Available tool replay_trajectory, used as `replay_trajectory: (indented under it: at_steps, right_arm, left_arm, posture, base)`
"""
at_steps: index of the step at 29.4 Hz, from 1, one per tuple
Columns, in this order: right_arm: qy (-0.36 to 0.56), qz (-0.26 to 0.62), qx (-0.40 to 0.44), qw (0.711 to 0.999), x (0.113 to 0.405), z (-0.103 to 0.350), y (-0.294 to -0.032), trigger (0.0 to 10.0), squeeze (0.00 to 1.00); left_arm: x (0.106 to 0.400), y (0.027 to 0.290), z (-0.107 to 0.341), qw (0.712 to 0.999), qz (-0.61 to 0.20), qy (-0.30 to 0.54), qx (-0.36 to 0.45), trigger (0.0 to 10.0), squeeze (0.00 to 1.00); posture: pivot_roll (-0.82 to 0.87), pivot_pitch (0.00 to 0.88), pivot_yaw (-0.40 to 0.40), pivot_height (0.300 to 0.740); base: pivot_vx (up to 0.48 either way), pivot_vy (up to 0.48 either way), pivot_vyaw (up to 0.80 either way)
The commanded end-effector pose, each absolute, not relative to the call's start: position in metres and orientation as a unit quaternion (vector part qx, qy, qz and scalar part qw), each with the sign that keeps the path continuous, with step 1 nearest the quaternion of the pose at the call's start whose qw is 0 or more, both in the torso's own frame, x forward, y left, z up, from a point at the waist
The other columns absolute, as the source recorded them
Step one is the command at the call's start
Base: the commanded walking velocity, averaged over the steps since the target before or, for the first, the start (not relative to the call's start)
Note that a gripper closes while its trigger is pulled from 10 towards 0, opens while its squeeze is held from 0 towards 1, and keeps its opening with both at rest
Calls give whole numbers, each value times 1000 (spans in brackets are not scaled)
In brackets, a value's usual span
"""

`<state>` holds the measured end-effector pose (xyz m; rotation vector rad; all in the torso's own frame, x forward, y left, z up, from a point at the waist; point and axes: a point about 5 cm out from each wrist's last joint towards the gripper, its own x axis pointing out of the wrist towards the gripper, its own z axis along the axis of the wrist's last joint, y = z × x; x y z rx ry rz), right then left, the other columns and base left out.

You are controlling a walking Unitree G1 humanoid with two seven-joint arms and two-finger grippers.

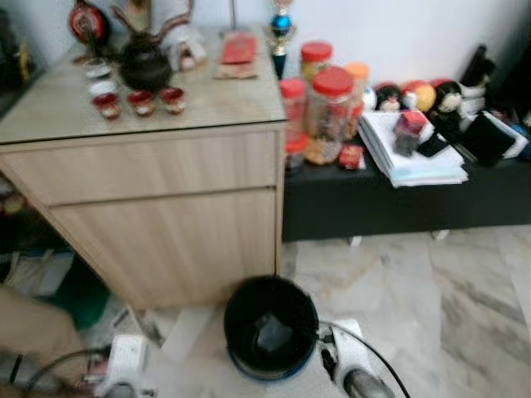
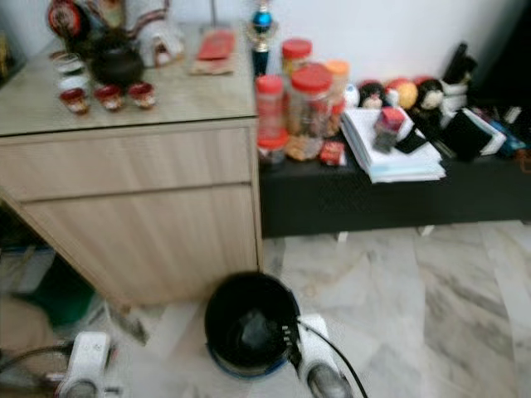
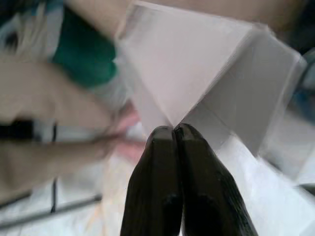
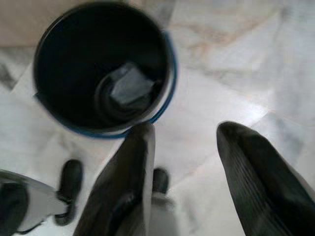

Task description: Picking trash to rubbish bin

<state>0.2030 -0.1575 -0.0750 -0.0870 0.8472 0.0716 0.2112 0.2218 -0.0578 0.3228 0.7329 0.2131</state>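
1. Left gripper (image 3: 173, 135): both black fingers pressed together, tips pinching the fold of a white paper sheet (image 3: 197, 83). Sheet creased into angled panels, plain, blurred at the edges.
2. Near left of the scene: a person's legs, and a green object (image 1: 50, 307) low beside the cabinet, too blurred to identify.
3. Left half, farther back: light wood cabinet (image 1: 166, 207) with a dark teapot (image 1: 145, 65) and small red cups (image 1: 139, 101) on top.
4. Centre, near: black rubbish bin (image 1: 241, 319), round, blue band at the rim, standing on the marble floor (image 1: 431, 307) just beside the cabinet's near right corner. Inside, a grey crumpled piece (image 4: 129, 87) lying on the bottom.
5. Right gripper (image 4: 189, 142): fingers spread apart, gripping nothing, hanging above the floor just right of the bin's rim.
6. Right, far: low black shelf (image 1: 398, 203) carrying red-lidded jars (image 1: 330, 104) and a stack of white papers (image 1: 411, 157).
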Motion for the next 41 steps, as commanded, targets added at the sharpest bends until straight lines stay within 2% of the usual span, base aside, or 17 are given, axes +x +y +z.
replay_trajectory:
  at_steps: [1,3,4,7,14,18,22,24,26,29,41]
  right_arm:
    - [406,53,-38,912,207,-73,-144,10000,0]
    - [406,53,-38,912,207,-73,-144,10000,0]
    - [393,69,-44,916,214,-69,-141,10000,0]
    - [372,88,-47,923,225,-62,-136,10000,0]
    - [332,137,-54,932,248,-45,-123,10000,0]
    - [313,160,-63,934,258,-37,-116,10000,0]
    - [301,173,-68,935,263,-32,-111,10000,0]
    - [293,186,-75,935,266,-29,-108,10000,0]
    - [288,196,-81,934,267,-28,-106,10000,0]
    - [289,206,-95,930,266,-28,-105,10000,0]
    - [289,223,-102,925,263,-30,-103,10000,0]
  left_arm:
    - [215,229,-53,917,94,344,179,10000,0]
    - [215,229,-53,917,93,343,180,10000,0]
    - [234,215,-42,933,39,305,190,10000,0]
    - [257,194,-27,944,-34,257,204,10000,0]
    - [292,165,1,964,-89,194,156,10000,0]
    - [301,156,8,968,-109,195,114,10000,0]
    - [302,148,7,966,-131,202,97,10000,0]
    - [300,142,4,962,-149,219,60,10000,0]
    - [295,133,-1,953,-181,241,35,10000,0]
    - [286,118,-8,939,-227,257,38,10000,0]
    - [282,120,-14,933,-216,286,-7,10000,0]
  posture:
    - [164,104,4,740]
    - [164,104,4,740]
    - [159,107,3,740]
    - [160,108,1,740]
    - [150,107,-5,740]
    - [147,107,-7,740]
    - [138,108,-8,740]
    - [138,109,-11,740]
    - [137,113,-13,740]
    - [137,115,-15,740]
    - [136,120,-23,740]
  base:
    - [296,0,0]
    - [296,0,0]
    - [0,0,0]
    - [0,0,0]
    - [0,0,0]
    - [0,0,0]
    - [0,0,0]
    - [0,0,0]
    - [0,0,0]
    - [0,0,0]
    - [0,0,0]
